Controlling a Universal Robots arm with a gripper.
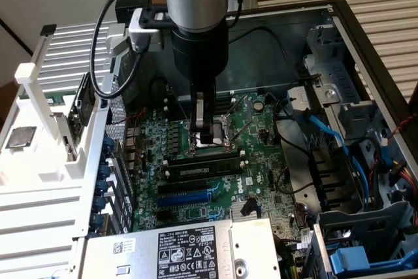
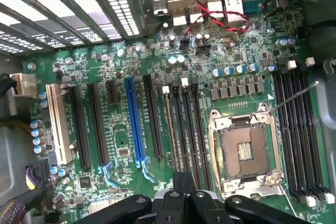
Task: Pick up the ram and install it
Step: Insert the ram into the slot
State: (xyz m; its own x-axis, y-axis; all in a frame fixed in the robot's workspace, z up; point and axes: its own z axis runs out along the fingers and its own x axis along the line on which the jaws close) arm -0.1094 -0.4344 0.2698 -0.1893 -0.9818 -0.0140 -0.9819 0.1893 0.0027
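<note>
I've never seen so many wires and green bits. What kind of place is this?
Probably a computer repair or test bench. An open computer case shows its green motherboard, and a robot's gripper hangs just above the empty processor socket.

Claw (image 1: 208,136) above CPU socket (image 1: 210,142), mem slots (image 1: 199,169) just beside.

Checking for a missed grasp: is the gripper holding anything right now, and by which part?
Nothing seems to be held: the gripper is shut with nothing showing between its fingertips, and it hangs above the motherboard.
</note>
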